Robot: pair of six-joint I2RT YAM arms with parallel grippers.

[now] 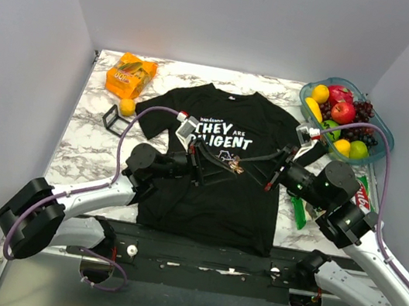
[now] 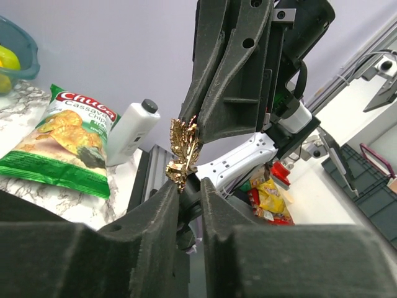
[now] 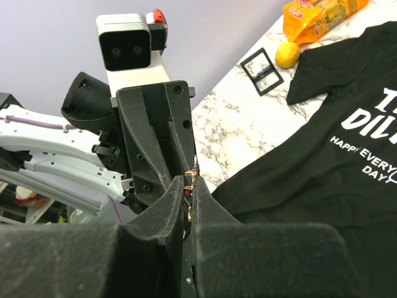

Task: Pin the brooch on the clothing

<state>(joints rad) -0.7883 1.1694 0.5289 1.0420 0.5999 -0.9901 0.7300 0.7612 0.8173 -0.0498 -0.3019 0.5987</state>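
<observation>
The black T-shirt (image 1: pixel 213 194) with white print lies flat in the middle of the marble table; it also shows in the right wrist view (image 3: pixel 322 167). The small gold brooch (image 1: pixel 239 167) hangs in the air well above the shirt's chest, between both grippers' tips. My left gripper (image 1: pixel 232 164) reaches in from the left and holds its nearly closed fingertips at the brooch's lower end (image 2: pixel 180 155), not yet gripping it (image 2: pixel 189 185). My right gripper (image 1: pixel 249 166) comes from the right, shut on the brooch's thin edge (image 3: pixel 194 171); its tips (image 3: pixel 189 186) face the left gripper.
A bowl (image 1: pixel 378 151) of fruit stands at the back right. A green chips bag (image 1: pixel 362 195) lies right of the shirt, also in the left wrist view (image 2: pixel 68 143). An orange snack bag (image 1: pixel 130 74), an orange ball (image 1: pixel 127 106) and a black wire cube (image 1: pixel 114 118) sit at the back left.
</observation>
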